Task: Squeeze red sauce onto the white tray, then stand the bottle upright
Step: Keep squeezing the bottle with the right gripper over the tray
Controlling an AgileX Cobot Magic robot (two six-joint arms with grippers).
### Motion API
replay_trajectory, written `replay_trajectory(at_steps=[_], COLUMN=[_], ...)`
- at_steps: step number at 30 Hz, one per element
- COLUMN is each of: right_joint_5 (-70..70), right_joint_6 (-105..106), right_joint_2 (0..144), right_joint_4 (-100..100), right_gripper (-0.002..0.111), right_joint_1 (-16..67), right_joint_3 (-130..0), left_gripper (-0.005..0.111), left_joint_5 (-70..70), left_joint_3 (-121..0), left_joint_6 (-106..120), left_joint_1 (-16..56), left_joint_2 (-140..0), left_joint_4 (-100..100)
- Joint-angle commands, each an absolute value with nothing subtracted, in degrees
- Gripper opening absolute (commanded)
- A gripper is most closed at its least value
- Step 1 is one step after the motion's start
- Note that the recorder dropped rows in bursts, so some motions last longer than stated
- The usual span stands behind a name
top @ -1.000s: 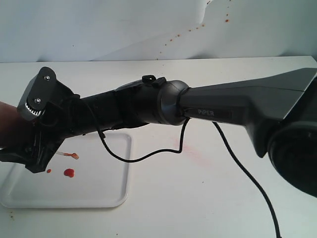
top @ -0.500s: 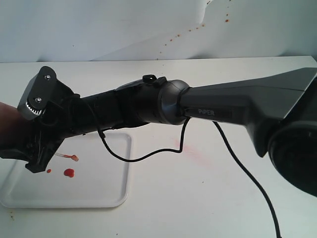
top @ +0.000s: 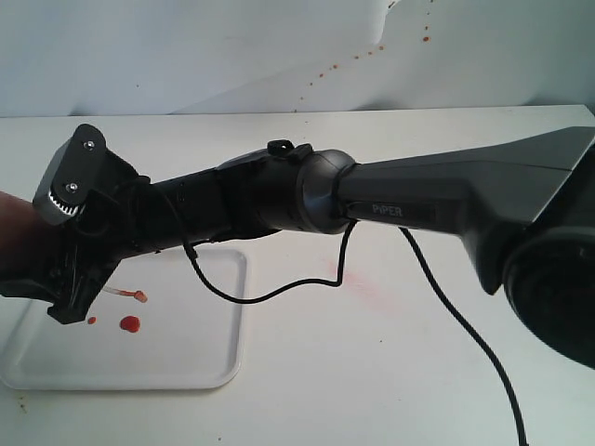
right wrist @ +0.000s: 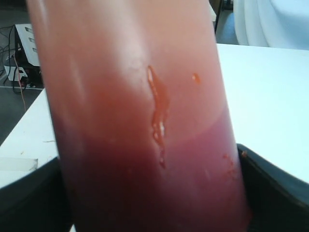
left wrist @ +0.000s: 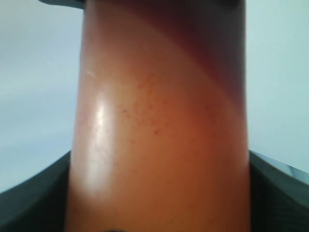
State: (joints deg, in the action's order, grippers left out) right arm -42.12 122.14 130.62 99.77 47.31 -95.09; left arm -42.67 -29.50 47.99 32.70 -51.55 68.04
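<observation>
While the right arm [top: 437, 200] reaches across the desk [top: 390, 372] to the left side of the exterior view, the right end effector [top: 51, 269] sits above the left part of the white tray [top: 200, 362] with the bottle [top: 17, 232] between its jaws. Only a brownish section of the bottle shows there, at the picture's left edge, raised clear of the tray. In the right wrist view the dark fingers [right wrist: 275, 188] lie against both sides of the bottle wall, so this end effector is clenched on the bottle; dark red liquid fills part of the body and a streak clings to the wall. In the left wrist view the left end effector [left wrist: 159, 208] likewise grasps the bottle, with a finger on each flank. The red sauce [top: 130, 323] lies as a round blob on the tray, just below the right end effector, with a smaller drop [top: 91, 321] beside it. A black cable [top: 251, 295] hangs from the arm over the tray's right rim. A faint pink smear [top: 372, 293] marks the desk, well apart from the tray.
</observation>
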Motion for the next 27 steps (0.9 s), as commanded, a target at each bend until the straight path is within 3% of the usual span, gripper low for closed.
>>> replay_trajectory(at_steps=[1,12,14,17,22,23,27], right_joint_5=[-42.22,-41.16,-41.16,-41.16,-41.16,-41.16,-42.45], right_joint_6=[122.75,122.75,122.75,122.36,122.45,122.59,122.58], right_joint_2=[130.25,130.25,130.25,130.25,130.25,130.25,130.25], right_joint_4=[99.95,99.95,99.95,99.95,99.95,99.95,99.95], right_gripper=[0.000,0.001,0.007,0.031,0.100,0.105,0.105], right_joint_1=[47.36,47.36,47.36,47.36,47.36,47.36,47.36], right_joint_3=[-95.44,-95.44,-95.44,-95.44,-95.44,-95.44,-95.44], left_gripper=[0.000,0.000,0.000,0.000,0.000,0.000,0.000], left_joint_5=[-41.79,-41.90,-41.90,-41.90,-42.00,-42.00,-42.00], left_joint_3=[-29.58,-29.58,-29.58,-29.58,-29.58,-29.58,-29.58], left_joint_6=[47.21,47.21,47.21,47.21,47.21,47.21,47.21], left_joint_1=[32.88,32.88,32.88,32.88,32.88,32.88,32.88], left_joint_2=[-50.82,-50.82,-50.82,-50.82,-50.82,-50.82,-50.82], left_joint_4=[69.38,69.38,69.38,69.38,69.38,69.38,69.38])
